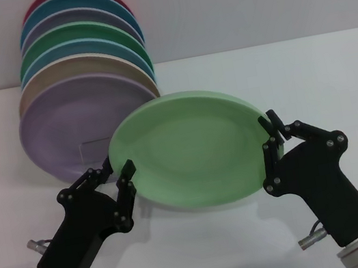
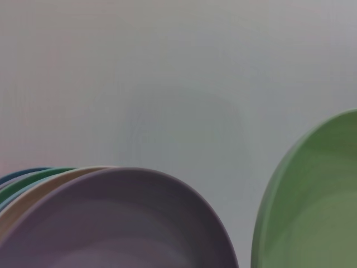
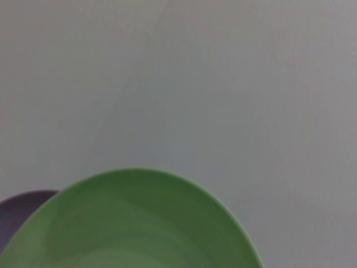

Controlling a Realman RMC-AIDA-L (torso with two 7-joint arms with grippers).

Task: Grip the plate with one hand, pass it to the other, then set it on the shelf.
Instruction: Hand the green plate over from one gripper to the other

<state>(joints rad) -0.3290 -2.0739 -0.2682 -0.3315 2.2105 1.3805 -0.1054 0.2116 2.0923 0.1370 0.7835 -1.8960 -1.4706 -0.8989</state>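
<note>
Between both hands, mid-handover: right gripper clamped on the plate rim, left gripper spread open at the opposite edge, just short of closing. Next: close left, release right, then carry toward the shelf beyond the left fingers.

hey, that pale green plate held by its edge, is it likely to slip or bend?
The round pale mint-green plate probably stays stiff: it keeps its shape while held aloft. Its smooth rim may slip, since the right gripper pinches only the edge. The left gripper sits open at the opposite rim.
</note>
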